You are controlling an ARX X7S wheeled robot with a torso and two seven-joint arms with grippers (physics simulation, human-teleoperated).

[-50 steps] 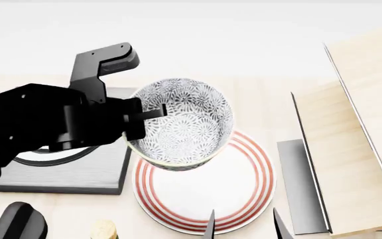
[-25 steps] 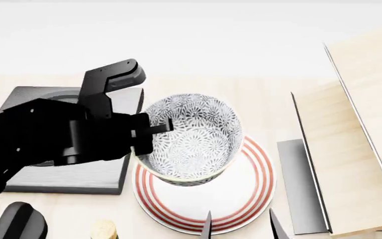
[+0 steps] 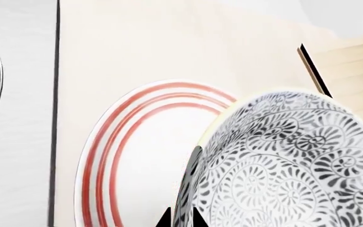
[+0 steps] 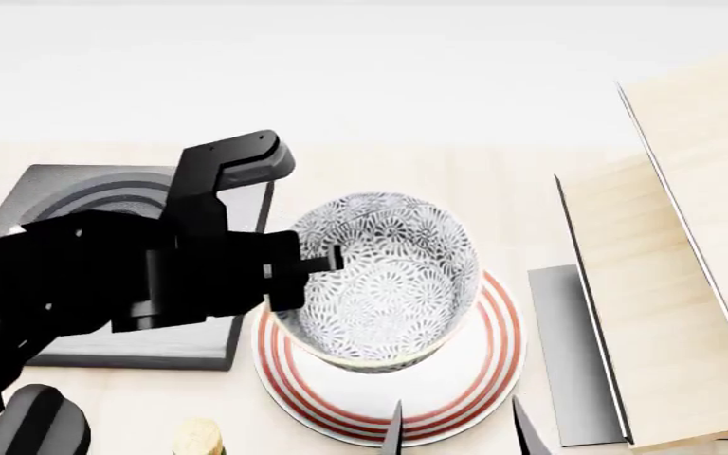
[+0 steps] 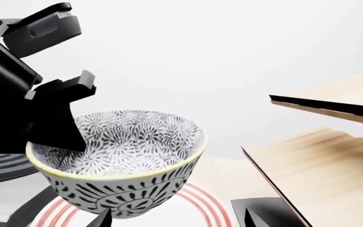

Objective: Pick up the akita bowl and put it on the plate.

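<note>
Akita bowl [image 4: 390, 275] now over plate [image 4: 465, 398]

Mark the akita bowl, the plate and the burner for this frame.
akita bowl [image 4: 383, 275], head view, patterned inside.
plate [image 4: 484, 374], head view, red-ringed rim at the lower right.
burner [image 4: 99, 194], head view, grey rings at its far left corner.

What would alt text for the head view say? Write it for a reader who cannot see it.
The left gripper, shut on the rim of the patterned akita bowl, holds it over the red-ringed plate on a pale wooden counter. A dark grey square burner sits behind the arm; light wooden boards lie opposite.
</note>
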